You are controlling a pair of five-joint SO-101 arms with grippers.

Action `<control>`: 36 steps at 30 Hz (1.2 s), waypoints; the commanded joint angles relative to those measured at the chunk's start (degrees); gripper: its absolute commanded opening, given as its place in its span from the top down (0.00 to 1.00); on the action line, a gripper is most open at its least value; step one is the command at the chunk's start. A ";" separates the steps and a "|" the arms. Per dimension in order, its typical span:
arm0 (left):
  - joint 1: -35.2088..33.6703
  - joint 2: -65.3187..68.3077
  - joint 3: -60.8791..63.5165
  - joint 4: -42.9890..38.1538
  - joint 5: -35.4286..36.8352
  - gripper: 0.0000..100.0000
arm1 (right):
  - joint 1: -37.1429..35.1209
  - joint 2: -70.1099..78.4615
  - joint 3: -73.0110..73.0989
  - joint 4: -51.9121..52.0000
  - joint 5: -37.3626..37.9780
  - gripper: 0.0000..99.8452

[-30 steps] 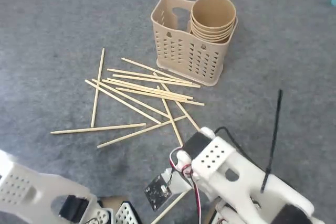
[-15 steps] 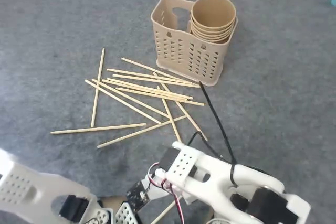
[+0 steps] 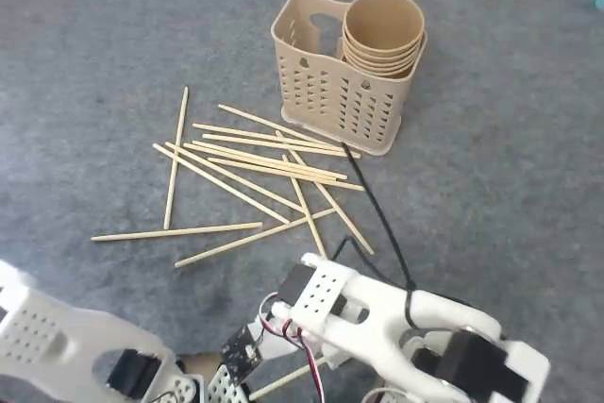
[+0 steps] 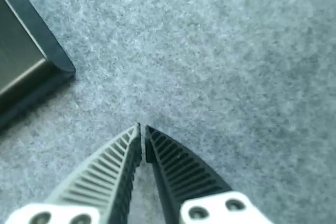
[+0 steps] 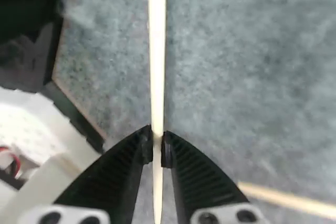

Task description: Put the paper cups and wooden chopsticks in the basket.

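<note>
A beige perforated basket (image 3: 326, 92) stands at the back of the grey carpet, with a stack of paper cups (image 3: 382, 30) in its right compartment. Several wooden chopsticks (image 3: 255, 162) lie scattered in front of it. My right gripper (image 5: 156, 142) is shut on one chopstick (image 5: 156, 72), which runs straight out past the fingertips. In the high view that chopstick (image 3: 283, 380) pokes out under the right arm (image 3: 377, 323) at the front edge. My left gripper (image 4: 142, 129) is shut with nothing in it, just above bare carpet.
The left arm's white body (image 3: 66, 351) sits at the front left corner. A black cable (image 3: 377, 214) trails from the right arm toward the basket. A dark block (image 4: 23, 66) lies near the left gripper. Another stick (image 5: 286, 199) lies beside the right gripper.
The right arm has swung left and down toward the front edge and has just closed on the chopstick. Its black cable now lies across the carpet toward the basket. The left arm stays put.
</note>
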 commanded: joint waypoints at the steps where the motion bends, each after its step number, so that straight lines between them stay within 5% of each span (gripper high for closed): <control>1: 0.09 -1.05 -0.31 -1.41 -0.18 0.98 | 1.98 -11.03 -8.00 8.75 -2.81 0.99; 8: 2.02 -1.67 -0.13 -0.88 0.18 0.99 | 7.08 -31.52 -20.48 14.11 -13.71 0.99; 19: 11.78 -2.46 0.75 -0.97 7.74 0.99 | 22.02 -44.44 -20.04 -12.70 -48.44 0.99; 27: 17.93 -18.90 13.32 -3.08 8.00 0.99 | 25.19 -44.44 -6.95 -47.69 -48.35 0.99; 36: 25.76 -38.51 33.36 -7.12 8.00 0.99 | 30.20 -43.12 -5.89 -70.55 -48.26 0.99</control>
